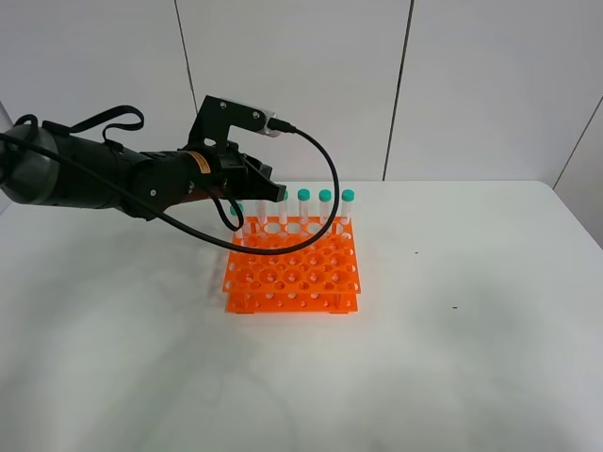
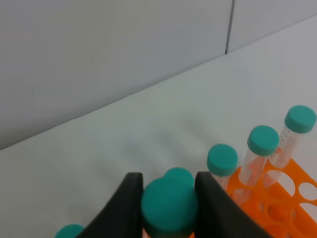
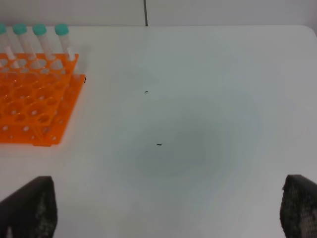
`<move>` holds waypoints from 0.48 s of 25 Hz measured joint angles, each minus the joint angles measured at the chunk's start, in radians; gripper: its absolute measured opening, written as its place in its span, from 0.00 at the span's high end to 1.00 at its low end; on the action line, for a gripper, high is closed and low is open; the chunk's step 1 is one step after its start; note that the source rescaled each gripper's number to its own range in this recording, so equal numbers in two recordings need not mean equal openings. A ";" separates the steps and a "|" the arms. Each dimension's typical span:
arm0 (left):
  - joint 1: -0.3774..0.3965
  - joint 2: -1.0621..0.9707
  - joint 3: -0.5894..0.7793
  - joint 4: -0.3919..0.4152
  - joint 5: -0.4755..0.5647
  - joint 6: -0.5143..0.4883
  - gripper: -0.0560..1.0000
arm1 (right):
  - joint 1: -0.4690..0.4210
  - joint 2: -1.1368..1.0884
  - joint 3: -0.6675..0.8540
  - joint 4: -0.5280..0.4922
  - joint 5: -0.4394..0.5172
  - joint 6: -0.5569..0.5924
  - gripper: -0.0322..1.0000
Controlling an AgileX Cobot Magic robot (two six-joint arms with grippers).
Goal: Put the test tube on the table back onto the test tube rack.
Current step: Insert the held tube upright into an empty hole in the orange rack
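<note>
test tube [image 2: 169,210] is seen over a white matte table [image 1: 452,358] backed by pale grey wall panels [image 1: 292,75], at the back row of the orange test tube rack [image 1: 292,273]. its teal-green cap is clamped between the left gripper [image 2: 169,201] fingers. right gripper [image 3: 168,213] jaws are held wide apart.

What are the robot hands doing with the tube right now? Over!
Left gripper shut on test tube at its cap, over test tube rack back row. Right gripper open, empty, above table. Other tubes close beside.
</note>
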 joint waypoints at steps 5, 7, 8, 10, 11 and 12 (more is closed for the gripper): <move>0.000 0.000 0.035 0.004 -0.022 0.000 0.95 | 0.000 0.000 0.000 0.000 0.000 0.000 0.00; 0.000 0.000 0.049 0.004 -0.045 0.000 0.95 | 0.000 0.000 0.000 0.000 0.000 0.000 0.00; 0.000 0.000 0.051 0.004 -0.060 0.000 0.95 | 0.000 0.000 0.000 0.000 0.000 0.000 0.00; 0.000 0.002 0.057 0.004 -0.078 0.000 0.95 | 0.000 0.000 0.000 0.000 0.000 0.000 0.00; 0.000 0.003 0.057 0.004 -0.084 0.000 0.95 | 0.000 0.000 0.000 0.000 0.000 0.000 0.00; 0.000 0.008 0.057 0.004 -0.089 0.000 0.95 | 0.000 0.000 0.000 0.000 0.000 0.000 0.00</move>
